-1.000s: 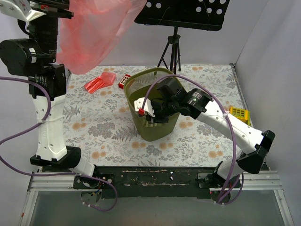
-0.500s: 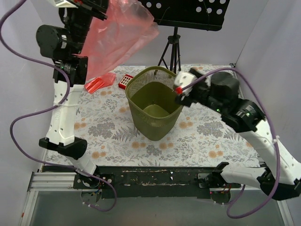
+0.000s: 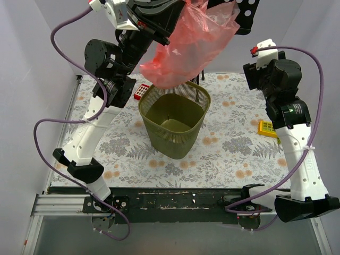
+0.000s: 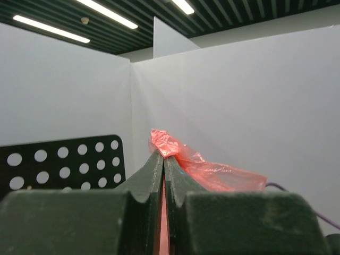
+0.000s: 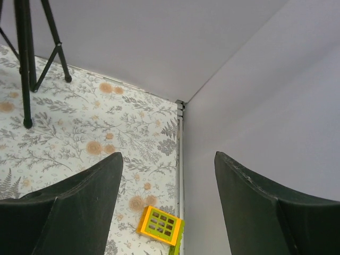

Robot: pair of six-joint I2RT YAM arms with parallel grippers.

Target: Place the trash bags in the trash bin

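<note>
My left gripper (image 4: 163, 159) pinched tight on top edge of bag (image 3: 191, 48). Bag dangles high, low tip just above far rim of bin (image 3: 170, 146). Bin at table middle, no bag inside yet. My right gripper (image 5: 167, 156) spread wide, holding nothing, up over table's right side. To do: lower bag, let go into bin.

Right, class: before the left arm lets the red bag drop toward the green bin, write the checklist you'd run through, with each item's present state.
1. Grip: left end effector shut on the trash bag: ok.
2. Target: trash bin standing upright: ok.
3. Aim: bag's lower end directly above the bin's mouth: cannot tell; in the top view it overlaps the far rim.
4. Clearance: right end effector open, well away from the bin: ok.
</note>
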